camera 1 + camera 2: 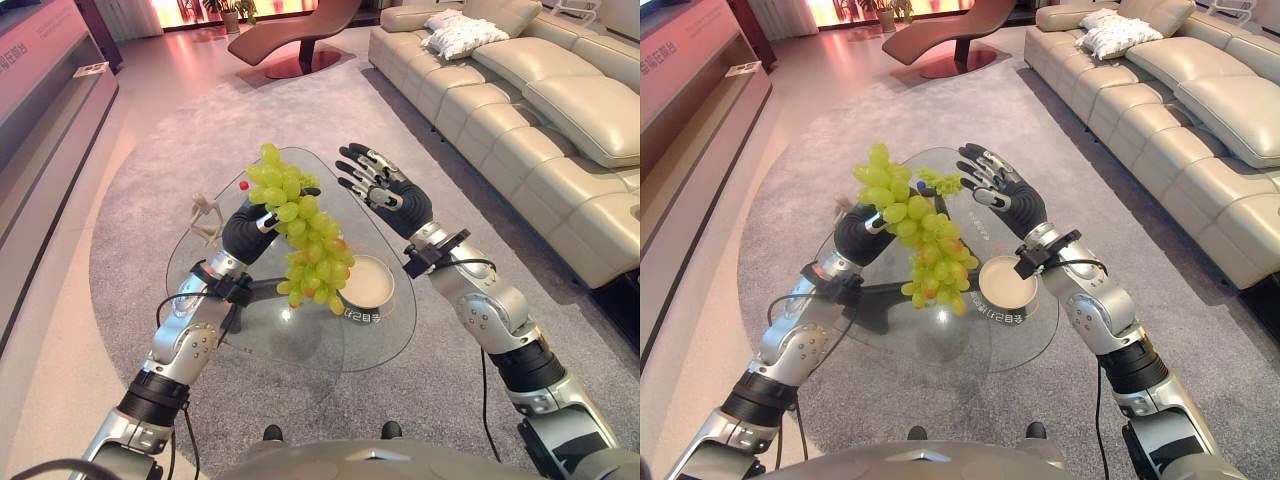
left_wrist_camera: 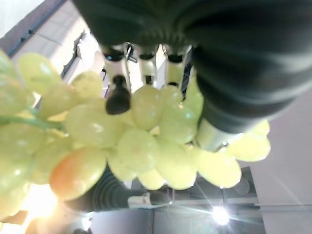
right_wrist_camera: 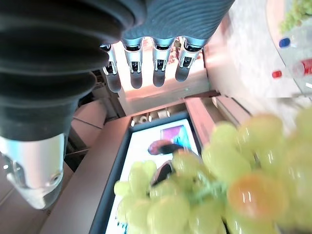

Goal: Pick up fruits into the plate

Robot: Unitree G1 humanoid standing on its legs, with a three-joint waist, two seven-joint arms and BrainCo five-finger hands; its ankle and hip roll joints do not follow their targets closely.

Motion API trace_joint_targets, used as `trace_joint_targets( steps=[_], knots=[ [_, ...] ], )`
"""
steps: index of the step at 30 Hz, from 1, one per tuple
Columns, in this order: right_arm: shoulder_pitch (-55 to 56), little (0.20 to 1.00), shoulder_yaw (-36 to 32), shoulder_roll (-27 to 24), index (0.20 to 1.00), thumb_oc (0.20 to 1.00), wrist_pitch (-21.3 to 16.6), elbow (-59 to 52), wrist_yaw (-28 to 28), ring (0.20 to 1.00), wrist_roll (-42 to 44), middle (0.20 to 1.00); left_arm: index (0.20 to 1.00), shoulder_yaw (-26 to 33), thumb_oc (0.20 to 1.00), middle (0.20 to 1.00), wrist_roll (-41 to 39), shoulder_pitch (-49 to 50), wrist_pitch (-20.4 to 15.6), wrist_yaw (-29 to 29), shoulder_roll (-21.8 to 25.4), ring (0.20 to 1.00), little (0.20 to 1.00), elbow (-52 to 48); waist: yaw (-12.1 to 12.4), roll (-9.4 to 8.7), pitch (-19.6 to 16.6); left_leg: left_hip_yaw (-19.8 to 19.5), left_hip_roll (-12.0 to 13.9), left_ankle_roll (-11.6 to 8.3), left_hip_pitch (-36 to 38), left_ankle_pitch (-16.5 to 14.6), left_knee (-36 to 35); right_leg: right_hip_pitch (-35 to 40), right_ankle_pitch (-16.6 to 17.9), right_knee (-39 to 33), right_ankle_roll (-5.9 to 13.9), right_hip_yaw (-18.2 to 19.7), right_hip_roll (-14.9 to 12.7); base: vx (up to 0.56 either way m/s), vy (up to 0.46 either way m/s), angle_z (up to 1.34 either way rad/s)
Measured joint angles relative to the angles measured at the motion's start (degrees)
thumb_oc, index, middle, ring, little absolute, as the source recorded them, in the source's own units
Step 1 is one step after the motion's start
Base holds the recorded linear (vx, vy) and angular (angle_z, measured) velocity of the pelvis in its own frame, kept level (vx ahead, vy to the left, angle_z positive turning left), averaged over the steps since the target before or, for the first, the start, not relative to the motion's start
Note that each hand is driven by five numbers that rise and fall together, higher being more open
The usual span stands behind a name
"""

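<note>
A big bunch of green grapes [image 1: 303, 232] hangs in the air above the glass table [image 1: 390, 340], held up by my left hand [image 1: 252, 228], whose fingers curl round its upper part. The left wrist view shows the fingers [image 2: 118, 95] pressed into the grapes [image 2: 146, 141]. The bunch's lower end dangles just left of the round cream plate [image 1: 366, 284] on the table. My right hand [image 1: 390, 196] is raised beyond the plate, to the right of the bunch, fingers straight and spread, holding nothing. In the right wrist view its fingers [image 3: 158, 66] are straight, with the grapes [image 3: 214, 180] close by.
A small wooden figure [image 1: 205, 215] and a tiny red item [image 1: 243, 185] stand on the table's far left. A second small green bunch [image 1: 943, 183] lies at the table's far side. A cream sofa [image 1: 540, 100] runs along the right, a brown lounger [image 1: 290, 35] stands beyond on the rug.
</note>
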Motion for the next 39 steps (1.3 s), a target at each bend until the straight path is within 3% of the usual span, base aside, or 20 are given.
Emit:
trace_joint_targets(
  steps=[6,10,21,30,39],
  knots=[
    [1.46,1.000,4.31,0.06,1.000,1.000,7.88,-0.01,5.16,1.000,7.02,1.000,0.200,-1.96,0.200,0.200,0.06,-0.05,-0.13,0.56,0.01,0.200,0.200,-0.23,0.03,-0.01,0.00,-0.21,-0.01,-0.01,-0.14,0.00,0.00,0.07,0.00,0.00,0.01,-0.21,0.02,0.00,0.000,0.00],
    [2.24,1.000,4.31,-0.21,1.000,1.000,10.53,-0.09,5.97,1.000,9.39,1.000,0.200,-2.08,0.200,0.200,0.06,-0.05,-0.30,2.05,0.19,0.200,0.200,-0.30,0.00,-0.02,-0.01,-0.31,0.00,-0.01,-0.21,0.00,-0.02,0.06,-0.01,0.00,0.02,-0.27,0.03,0.00,-0.003,0.01],
    [3.94,1.000,4.21,-0.96,1.000,1.000,14.74,-0.09,7.08,1.000,10.86,1.000,0.200,-3.51,0.200,0.200,2.21,-0.05,-1.58,4.36,2.36,0.200,0.200,-0.51,-0.12,-0.09,0.00,-0.44,-0.01,-0.01,-0.32,0.00,-0.02,0.05,-0.21,0.00,0.29,-0.37,0.06,0.00,0.000,0.00],
    [6.76,1.000,8.82,-1.61,1.000,1.000,18.52,0.04,9.86,1.000,10.59,1.000,0.200,-3.50,0.200,0.200,4.35,-2.15,-2.54,6.67,2.36,0.200,0.200,-2.91,-0.15,-0.25,0.02,-0.51,-0.01,-0.01,-0.31,0.00,-0.05,0.11,-0.27,0.00,0.37,-0.42,0.07,0.00,0.000,0.00],
    [6.56,1.000,10.42,-2.83,1.000,1.000,22.55,0.04,14.59,1.000,3.56,1.000,0.200,-3.59,0.200,0.200,7.32,-2.26,-2.26,9.08,2.46,0.200,0.200,-2.89,-0.44,-0.34,0.02,-0.48,-0.02,-0.01,-0.25,0.00,0.06,0.11,-0.25,0.00,0.35,-0.36,0.11,0.00,0.000,0.00]
  ],
)
